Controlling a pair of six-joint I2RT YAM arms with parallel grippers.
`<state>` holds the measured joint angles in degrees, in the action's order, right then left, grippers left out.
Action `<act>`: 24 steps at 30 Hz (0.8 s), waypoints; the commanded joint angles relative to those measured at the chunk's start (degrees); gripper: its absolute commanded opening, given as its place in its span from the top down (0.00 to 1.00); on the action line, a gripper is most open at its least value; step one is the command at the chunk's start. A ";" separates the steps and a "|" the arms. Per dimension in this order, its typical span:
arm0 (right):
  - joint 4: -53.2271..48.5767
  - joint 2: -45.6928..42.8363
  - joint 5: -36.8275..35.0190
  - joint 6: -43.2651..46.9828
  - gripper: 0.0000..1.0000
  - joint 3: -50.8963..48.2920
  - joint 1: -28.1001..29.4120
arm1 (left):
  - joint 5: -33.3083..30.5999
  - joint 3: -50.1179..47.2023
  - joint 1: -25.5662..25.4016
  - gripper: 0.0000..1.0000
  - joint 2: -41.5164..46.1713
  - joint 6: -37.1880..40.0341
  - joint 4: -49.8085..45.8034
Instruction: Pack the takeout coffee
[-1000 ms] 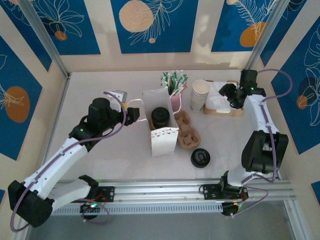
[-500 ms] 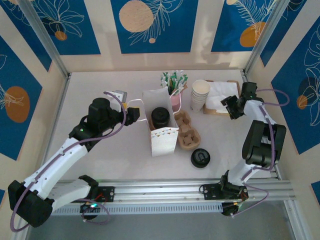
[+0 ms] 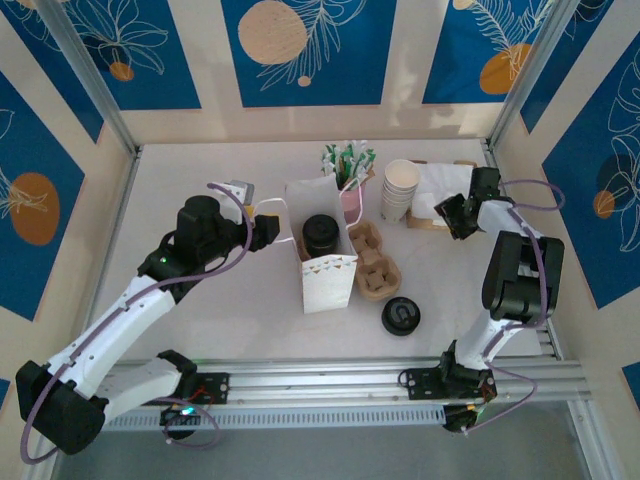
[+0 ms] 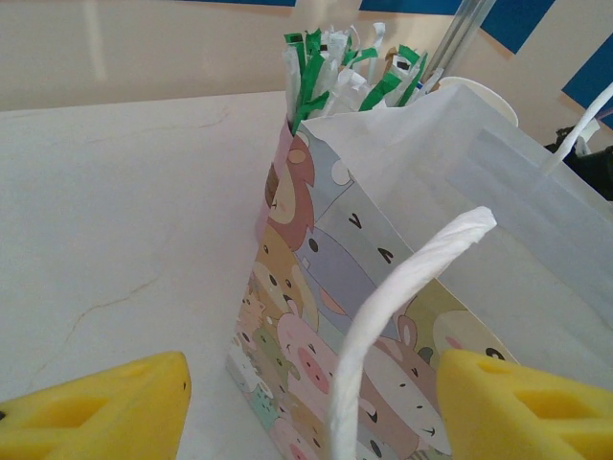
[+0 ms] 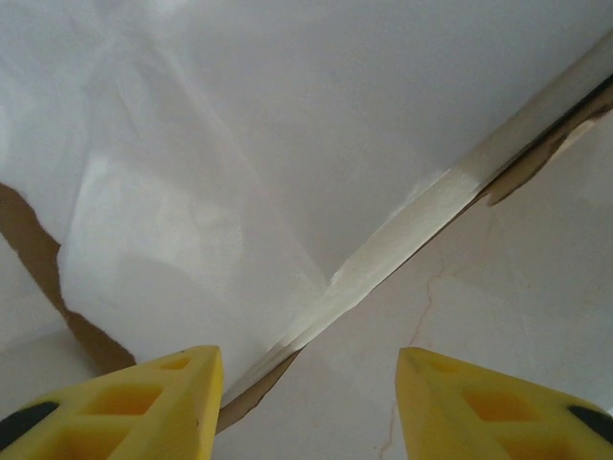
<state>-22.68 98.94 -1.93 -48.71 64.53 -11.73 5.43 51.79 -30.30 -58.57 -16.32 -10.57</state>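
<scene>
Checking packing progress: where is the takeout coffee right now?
In the top view, the takeout coffee sits inside the open white paper bag at table centre, just left of the cardboard cup carrier.

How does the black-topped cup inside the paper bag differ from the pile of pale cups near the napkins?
The takeout coffee wears a black lid; the pale cup stack is open-topped. The takeout coffee is a single cup, while the pale cup stack is several nested together. The takeout coffee sits inside the paper bag; the pale cup stack stands on the table. Both stand upright with round tops.
</scene>
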 commanded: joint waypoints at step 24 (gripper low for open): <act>4.44 2.67 -0.26 0.43 0.68 2.20 -1.90 | -0.77 0.50 -0.89 0.32 -0.06 0.98 0.18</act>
<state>-19.90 102.24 -2.79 -48.53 65.91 -13.23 5.39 51.79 -30.30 -58.63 -16.29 -10.55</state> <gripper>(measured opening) 0.338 0.685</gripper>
